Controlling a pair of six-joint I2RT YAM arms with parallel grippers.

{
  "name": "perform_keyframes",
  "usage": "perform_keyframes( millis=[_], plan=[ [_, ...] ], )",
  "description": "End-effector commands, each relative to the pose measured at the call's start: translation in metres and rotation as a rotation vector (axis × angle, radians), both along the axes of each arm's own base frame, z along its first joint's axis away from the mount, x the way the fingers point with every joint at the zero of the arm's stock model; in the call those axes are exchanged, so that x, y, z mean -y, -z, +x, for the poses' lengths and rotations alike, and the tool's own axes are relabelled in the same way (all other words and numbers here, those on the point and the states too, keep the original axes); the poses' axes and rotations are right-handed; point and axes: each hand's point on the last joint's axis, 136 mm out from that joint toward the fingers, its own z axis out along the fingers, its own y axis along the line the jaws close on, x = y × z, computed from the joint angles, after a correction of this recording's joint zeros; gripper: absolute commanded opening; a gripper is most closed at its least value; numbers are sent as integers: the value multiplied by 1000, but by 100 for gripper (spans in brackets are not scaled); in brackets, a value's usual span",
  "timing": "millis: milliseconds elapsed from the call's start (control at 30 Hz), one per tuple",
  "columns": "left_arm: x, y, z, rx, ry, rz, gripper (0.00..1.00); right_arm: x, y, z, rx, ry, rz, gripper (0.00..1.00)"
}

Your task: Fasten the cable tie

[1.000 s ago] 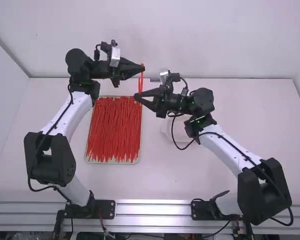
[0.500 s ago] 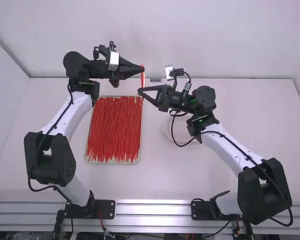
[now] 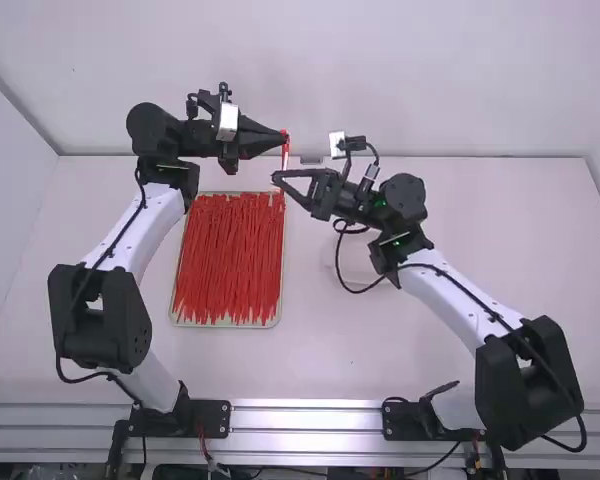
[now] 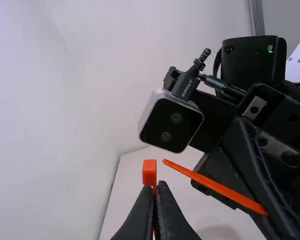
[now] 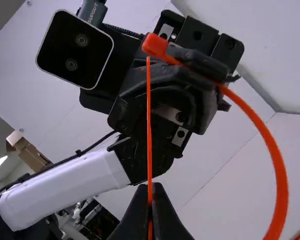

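**High view.** My left gripper (image 3: 282, 139) and right gripper (image 3: 278, 178) meet in the air over the far end of the tray (image 3: 276, 323), the left one higher. The cable tie (image 3: 285, 152) shows as a short red strip between them. The tray holds a dense layer of loose red ties (image 3: 230, 255) lying lengthwise. There is bare white table (image 3: 500, 220) to the right of the tray and nearer the arm bases. The back wall is close behind both grippers.

**Left wrist view.** Left gripper (image 4: 153, 186) is clenched on the cable tie (image 4: 149, 172) just under its square head. The tail slants across to the right gripper (image 4: 270, 165). Its wrist camera (image 4: 170, 122) sits close ahead and crowds the space.

**Right wrist view.** Right gripper (image 5: 150, 187) is pinched on the strap. The tail's free tip points straight from my fingers to just short of the head, and the strap bows out from the head in an arc. Left gripper (image 5: 190, 55) is directly behind the head.
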Motion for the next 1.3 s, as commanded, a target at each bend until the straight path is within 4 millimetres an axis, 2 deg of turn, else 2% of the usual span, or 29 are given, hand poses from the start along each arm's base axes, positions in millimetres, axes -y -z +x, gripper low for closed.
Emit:
perform_keyframes(
  millis=[0, 700, 867, 1267],
  plan=[
    [2, 4, -1, 4, 12, 6, 2, 1, 1, 4, -9, 22, 6, 0],
    [13, 5, -8, 4, 48, 9, 2, -1, 4, -5, -1, -32, -10, 0],
    [13, 12, -18, 65, 107, 46, 2, -1, 4, -5, -2, -34, -10, 0],
    [13, 12, -16, 56, 100, 44, 2, 6, 4, 1, -27, -19, -5, 0]
  ],
)
